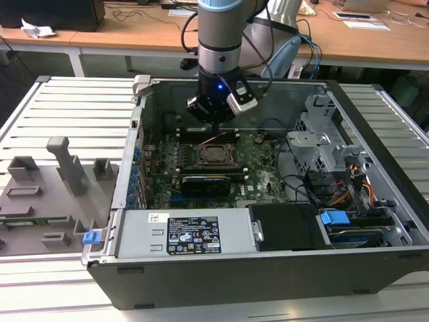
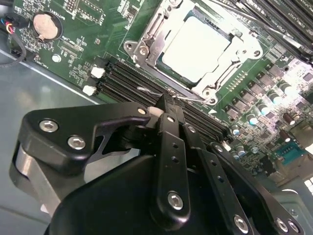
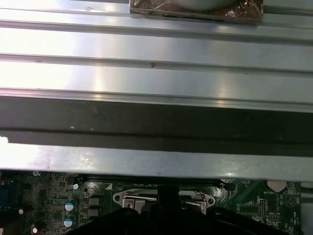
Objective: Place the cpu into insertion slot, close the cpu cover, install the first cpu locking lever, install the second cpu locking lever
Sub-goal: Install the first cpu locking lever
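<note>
The cpu lies silvery side up in the insertion slot on the green board. The cpu cover is down, framing the chip. My gripper is shut, its black fingertips together just beside the socket, on its memory-slot side. A thin wire locking lever runs across right at the tips and touches them; whether it is pinched between them I cannot tell. In the exterior view the gripper hangs over the socket's far edge, with the lever slanting up toward it. The first wrist view catches the socket's metal frame.
Black memory slots lie between my fingers and the socket. A coin battery sits on the board. A long black card, the power supply, a drive cage and cables crowd the case. A grey fixture plate lies on the exterior view's left.
</note>
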Robot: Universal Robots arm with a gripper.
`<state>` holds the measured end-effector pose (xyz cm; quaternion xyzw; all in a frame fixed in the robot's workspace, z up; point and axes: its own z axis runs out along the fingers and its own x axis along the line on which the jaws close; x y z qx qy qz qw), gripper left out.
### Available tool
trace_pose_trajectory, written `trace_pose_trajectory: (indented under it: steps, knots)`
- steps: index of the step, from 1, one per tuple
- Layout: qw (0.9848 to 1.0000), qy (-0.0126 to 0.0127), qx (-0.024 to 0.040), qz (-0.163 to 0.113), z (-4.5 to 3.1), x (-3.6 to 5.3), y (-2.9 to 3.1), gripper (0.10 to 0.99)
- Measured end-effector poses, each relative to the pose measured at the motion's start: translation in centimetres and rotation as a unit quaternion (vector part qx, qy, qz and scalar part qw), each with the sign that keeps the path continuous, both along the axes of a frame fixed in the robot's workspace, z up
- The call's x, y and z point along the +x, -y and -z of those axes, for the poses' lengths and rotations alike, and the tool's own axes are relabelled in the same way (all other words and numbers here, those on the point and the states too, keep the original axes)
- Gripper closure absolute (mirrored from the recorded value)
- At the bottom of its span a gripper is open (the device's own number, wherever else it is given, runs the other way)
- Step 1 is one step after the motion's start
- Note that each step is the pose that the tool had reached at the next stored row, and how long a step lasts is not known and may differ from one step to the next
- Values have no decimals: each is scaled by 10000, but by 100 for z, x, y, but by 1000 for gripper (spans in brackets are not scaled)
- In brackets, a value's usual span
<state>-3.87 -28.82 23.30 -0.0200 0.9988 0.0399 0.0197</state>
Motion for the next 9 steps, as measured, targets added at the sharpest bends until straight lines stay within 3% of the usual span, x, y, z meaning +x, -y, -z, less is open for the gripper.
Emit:
trace_pose_trajectory:
  steps: [9]
  knots:
    - [10000,0,-36,-3,29,64,-9,980]
